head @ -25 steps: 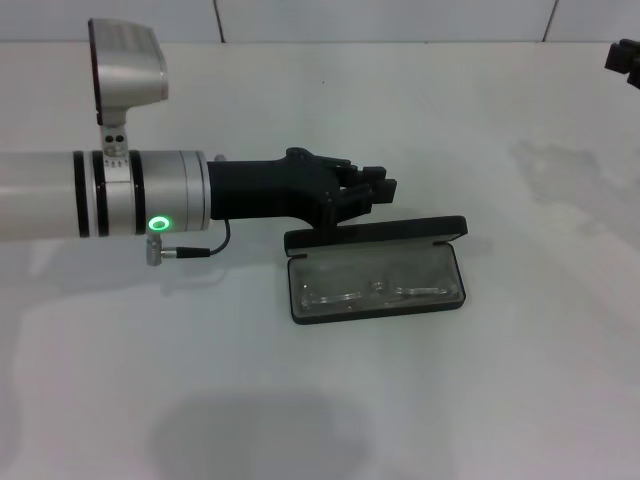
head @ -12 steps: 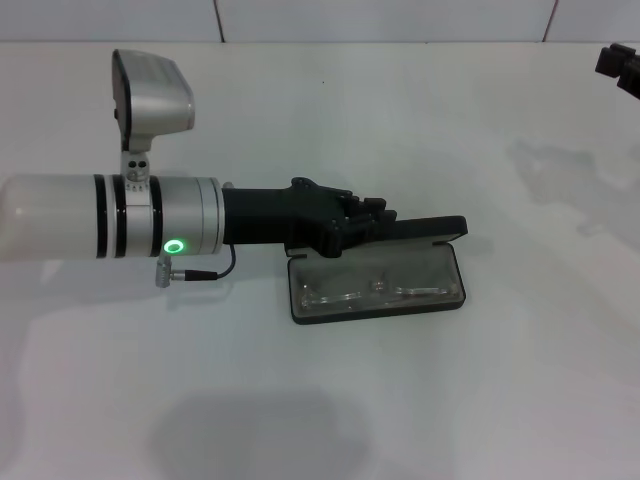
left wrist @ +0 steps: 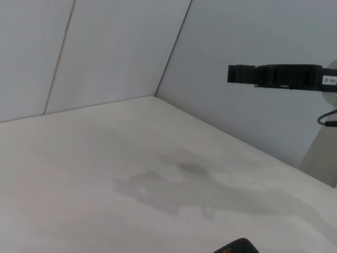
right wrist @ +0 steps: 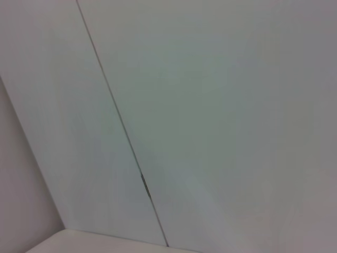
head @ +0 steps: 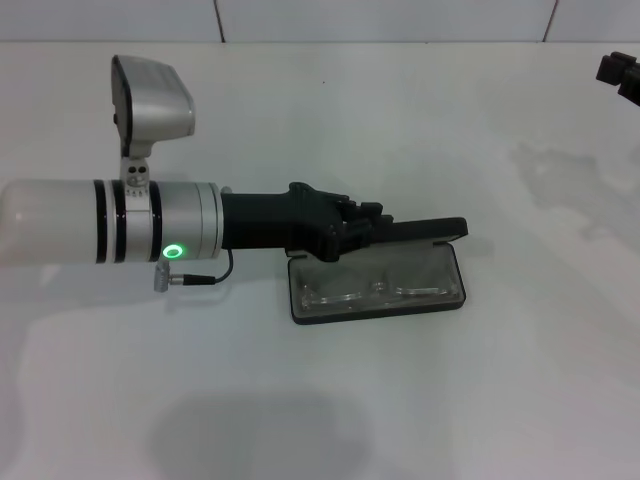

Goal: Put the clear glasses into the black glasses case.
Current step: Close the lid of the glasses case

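The black glasses case (head: 297,300) lies open on the white table, its lid (head: 430,228) raised along the far side. The clear glasses (head: 375,292) lie folded inside on the grey lining. My left arm reaches in from the left, and the left gripper (head: 365,225) sits at the left part of the lid, covering that end. A black corner (left wrist: 237,246) of the case shows in the left wrist view. My right gripper (head: 622,75) hangs at the far right edge, away from the case; it also shows as the black right gripper (left wrist: 274,76) in the left wrist view.
A white table top (head: 420,400) spreads all around the case. The faint grey shadow of my right arm falls on the table right of the case. White wall panels (right wrist: 210,105) fill the right wrist view.
The left gripper has come down from above the lid to the lid's left end, which it now covers. The right gripper shifted slightly at the frame edge.
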`<control>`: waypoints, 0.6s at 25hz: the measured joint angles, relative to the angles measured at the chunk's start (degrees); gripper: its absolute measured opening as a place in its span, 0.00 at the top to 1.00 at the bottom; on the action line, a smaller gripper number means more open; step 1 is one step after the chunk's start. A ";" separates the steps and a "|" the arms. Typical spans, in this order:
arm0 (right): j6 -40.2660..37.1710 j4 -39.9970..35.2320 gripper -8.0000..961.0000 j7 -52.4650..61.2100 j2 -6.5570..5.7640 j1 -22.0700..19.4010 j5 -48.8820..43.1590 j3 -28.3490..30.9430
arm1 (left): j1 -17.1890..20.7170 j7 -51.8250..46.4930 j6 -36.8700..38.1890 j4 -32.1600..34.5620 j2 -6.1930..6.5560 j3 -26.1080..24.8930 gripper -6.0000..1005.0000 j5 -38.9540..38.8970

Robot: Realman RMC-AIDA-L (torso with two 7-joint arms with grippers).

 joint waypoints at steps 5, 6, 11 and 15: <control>-0.03 0.27 0.88 0.00 0.04 0.32 0.00 -0.01 | 0.05 0.11 -0.01 -0.14 0.00 1.61 0.79 -0.13; -0.05 0.32 0.88 0.00 0.05 0.33 0.07 -0.01 | 0.09 0.23 0.02 -0.21 0.00 2.16 0.79 -0.20; -0.29 0.74 0.87 -0.08 0.02 0.33 0.72 -0.01 | 0.28 2.21 0.40 -0.96 -0.17 4.23 0.80 -0.28; -0.35 0.82 0.87 -0.12 0.04 0.32 0.72 -0.01 | 0.33 3.24 0.52 -1.99 -0.22 4.97 0.79 -0.20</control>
